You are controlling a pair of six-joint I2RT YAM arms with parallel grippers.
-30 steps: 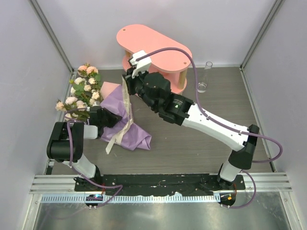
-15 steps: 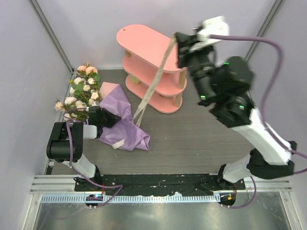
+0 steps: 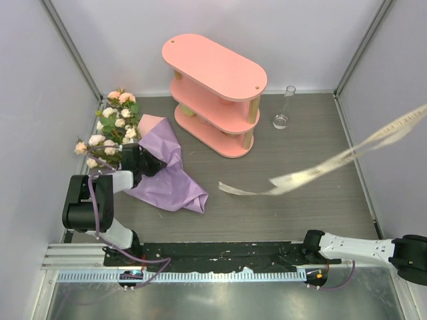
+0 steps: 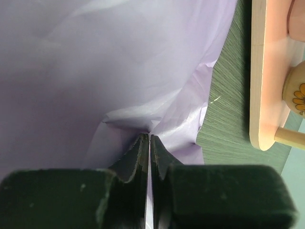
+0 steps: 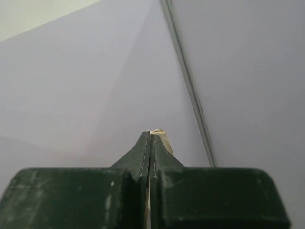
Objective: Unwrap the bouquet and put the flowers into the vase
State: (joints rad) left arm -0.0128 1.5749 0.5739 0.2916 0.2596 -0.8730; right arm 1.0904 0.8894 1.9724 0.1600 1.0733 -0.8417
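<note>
**Ribbon clear, wrap pinned**

The right end effector [image 5: 150, 137] is clamped on the cream ribbon [image 3: 313, 175], which is strung through the air, clear of the bouquet [image 3: 122, 130]. The left end effector [image 4: 150, 137] is pinched together on the purple paper [image 3: 170, 190], anchoring the bouquet at the tabletop's [image 3: 300, 150] left side. The vase [image 3: 283, 113] stands just to the right of the pink shelf [image 3: 213, 67].

I saw a pink three-tier oval shelf [image 3: 215, 67] standing on the grey wood-grain surface [image 3: 300, 213] near the back wall [image 3: 220, 20].

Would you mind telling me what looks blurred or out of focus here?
Top external: the cream ribbon is streaked by motion blur; the pink shelf and vase are sharp. Left wrist: the left gripper is soft, the purple paper crisp. Right wrist: the right gripper is soft too.
</note>
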